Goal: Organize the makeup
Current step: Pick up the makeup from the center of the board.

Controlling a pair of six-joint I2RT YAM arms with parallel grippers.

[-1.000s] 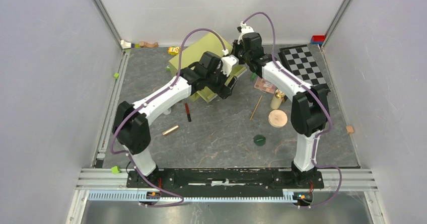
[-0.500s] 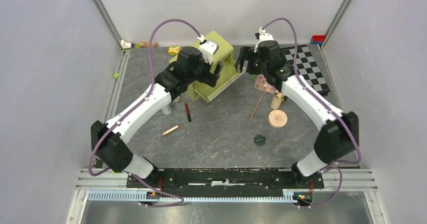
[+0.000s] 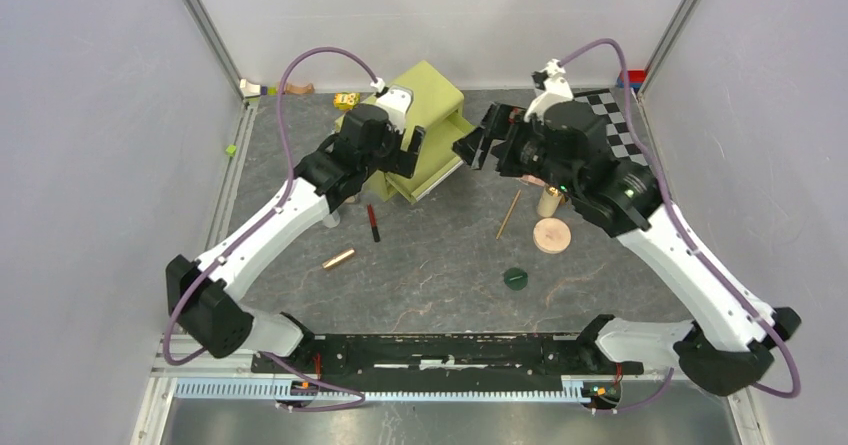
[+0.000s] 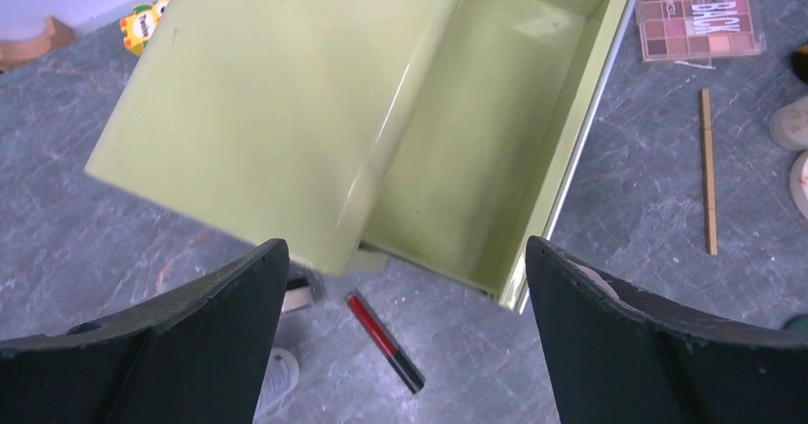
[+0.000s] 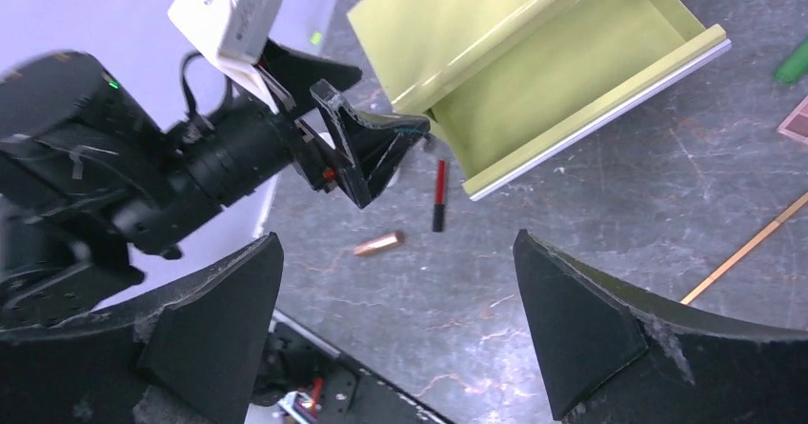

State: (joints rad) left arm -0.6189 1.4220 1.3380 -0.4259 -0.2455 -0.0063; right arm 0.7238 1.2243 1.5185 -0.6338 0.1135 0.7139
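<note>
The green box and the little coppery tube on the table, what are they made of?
The green box looks like glossy lacquered board or plastic: soft reflections streak its top. The tube looks like metal or metal-coated plastic, judging by its coppery sheen.

The green drawer box (image 4: 267, 110) looks glossy and smooth, the grey marbled tabletop (image 4: 629, 233) matt, the rose-gold tube (image 5: 378, 244) metallic.

The top external camera looks down from above and behind the near edge of the table (image 3: 440, 265), taking in all of it. The left wrist camera faces nearly straight down, close over the green drawer box (image 4: 267, 110); the right wrist camera looks obliquely toward the table's left edge from farther off. All three share the open drawer (image 5: 572, 71) and the red-black pencil (image 4: 384, 341).
</note>
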